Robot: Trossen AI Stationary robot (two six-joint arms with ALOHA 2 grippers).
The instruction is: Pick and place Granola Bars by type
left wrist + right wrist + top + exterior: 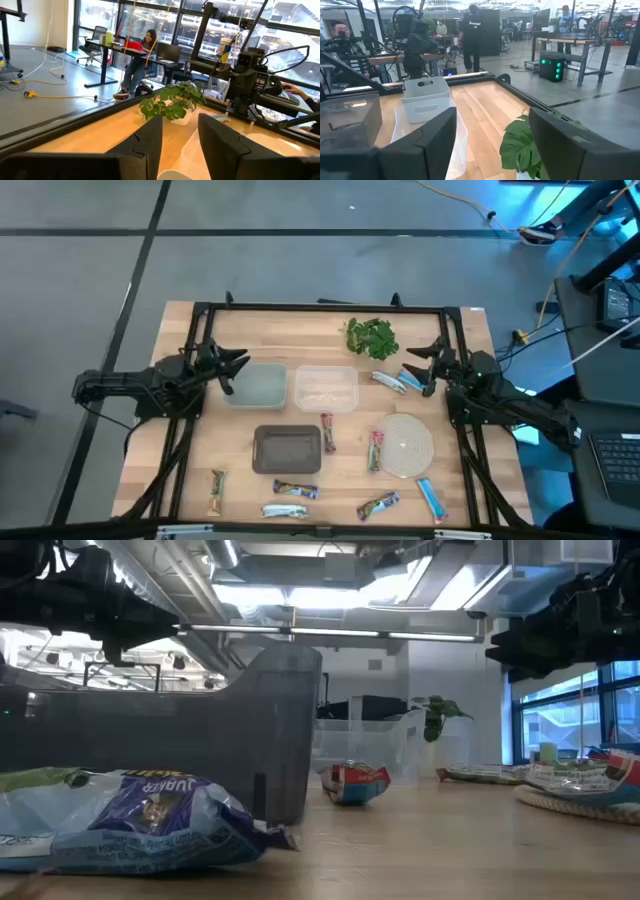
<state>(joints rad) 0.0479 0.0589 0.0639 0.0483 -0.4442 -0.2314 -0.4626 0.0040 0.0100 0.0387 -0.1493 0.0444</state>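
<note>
Wooden table (180, 450) carrying three bins, pale green (254, 386), clear (325, 388) and dark grey (287, 449), a round woven mat (407, 446) and a leafy bunch (371, 337); the left gripper (228, 370) hovers over the green bin and the right gripper (428, 365) beside the bunch, jaws of both released and empty. The Granola Bars (296, 490) lie scattered along the near edge, beside the mat and under the right gripper; they are probably light, soft and slippery in foil, best pinched across the narrow middle, though bin walls and the mat's rim may crowd some approaches
</note>
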